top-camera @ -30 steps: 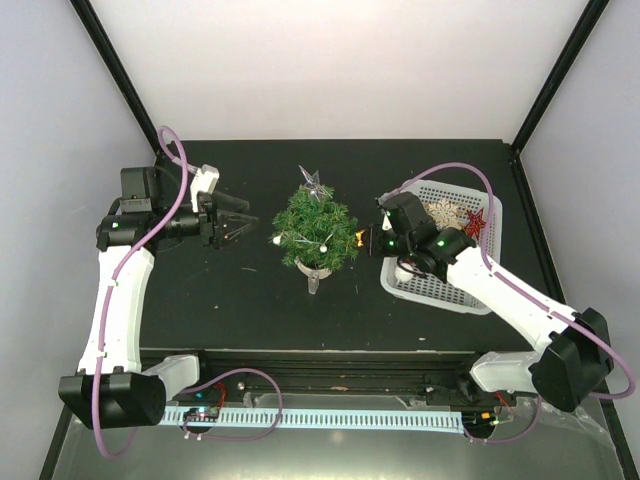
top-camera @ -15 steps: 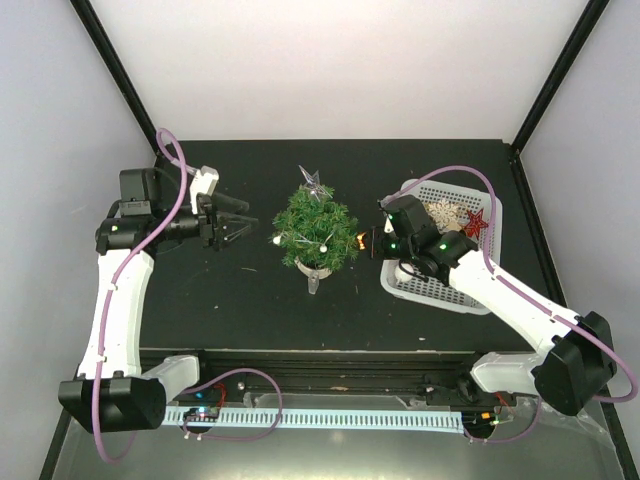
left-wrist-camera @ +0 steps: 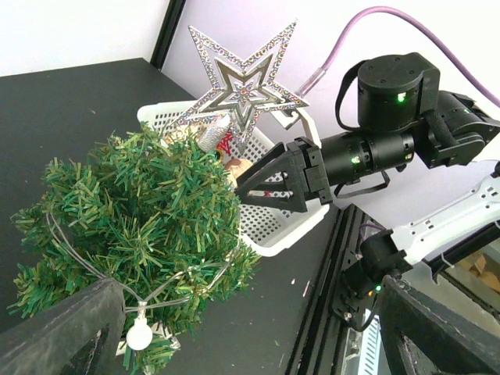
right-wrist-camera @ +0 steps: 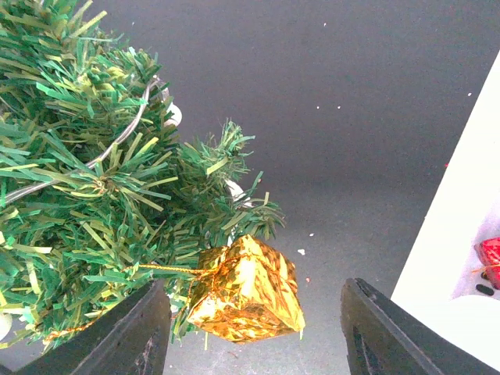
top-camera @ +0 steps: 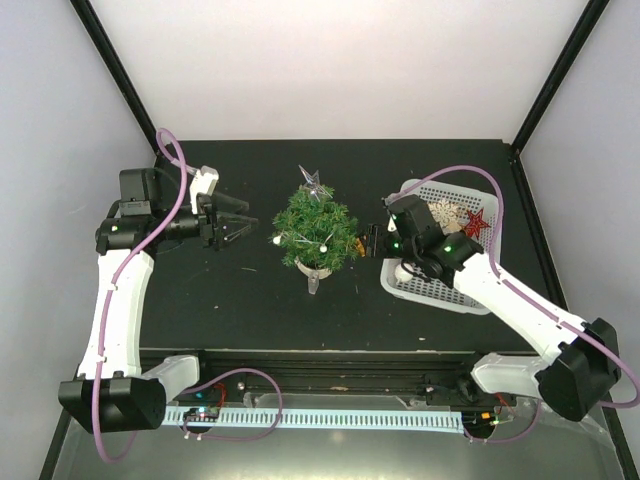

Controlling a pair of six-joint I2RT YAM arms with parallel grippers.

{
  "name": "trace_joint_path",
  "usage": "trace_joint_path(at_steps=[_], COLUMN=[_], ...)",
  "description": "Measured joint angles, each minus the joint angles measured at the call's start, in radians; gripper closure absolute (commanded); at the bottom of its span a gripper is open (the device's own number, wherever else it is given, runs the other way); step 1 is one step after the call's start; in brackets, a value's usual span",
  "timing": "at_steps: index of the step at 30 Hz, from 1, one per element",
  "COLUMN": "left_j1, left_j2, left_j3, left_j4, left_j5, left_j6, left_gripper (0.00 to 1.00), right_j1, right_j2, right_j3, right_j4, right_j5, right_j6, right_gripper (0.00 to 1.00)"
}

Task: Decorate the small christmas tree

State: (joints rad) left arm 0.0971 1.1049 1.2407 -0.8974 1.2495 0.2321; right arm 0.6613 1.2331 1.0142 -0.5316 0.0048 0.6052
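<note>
The small christmas tree (top-camera: 316,232) stands upright near the middle of the table (top-camera: 250,300), between the two arms, with a silver star (left-wrist-camera: 242,78) on its top and a string of white bulbs (left-wrist-camera: 139,334) wound through the branches. Over the last second the right gripper (right-wrist-camera: 254,308) has let its jaws part. They now stand spread on either side of a gold gift-box ornament (right-wrist-camera: 246,301) without touching it. The box hangs by its gold thread from a low branch on the side of the tree facing the table's right edge. By the look of it the ornament has just been released and the branch is carrying it, so this piece of decorating seems done, provided the thread stays hooked once the fingers back away. The right arm reaches in level from the white basket (top-camera: 490,200) at the right edge, wrist pointing at the tree. The left gripper (top-camera: 240,222) hovers near the tree's other side, jaws wide and empty, its arm bent up from the near left corner
</note>
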Motion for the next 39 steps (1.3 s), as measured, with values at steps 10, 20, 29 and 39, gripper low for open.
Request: trace_joint_path(at_steps=[10,20,29,39], left_j1=[0.0,0.0,0.0,0.0], left_j2=[0.0,-0.013,-0.013,-0.013], left_j3=[0.0,-0.002,-0.002,-0.002], left_j4=[0.001,0.001,0.001,0.001], left_j5=[0.0,0.0,0.0,0.002], left_j6=[0.0,0.0,0.0,0.0], left_gripper=[0.11,0.11,0.11,0.11], right_j1=[-0.014,-0.192,-0.307,-0.339], right_j2=[-0.031,0.031,0.123,0.251], right_j3=[0.0,-0.082,-0.133,-0.13], right_j4=[-0.06,-0.104,-0.05,0.005], right_j5=[0.108,0.113,0.039,-0.008], right_j6=[0.016,0.053,0.061,0.045], right_gripper=[0.35,0.29,0.2,0.23])
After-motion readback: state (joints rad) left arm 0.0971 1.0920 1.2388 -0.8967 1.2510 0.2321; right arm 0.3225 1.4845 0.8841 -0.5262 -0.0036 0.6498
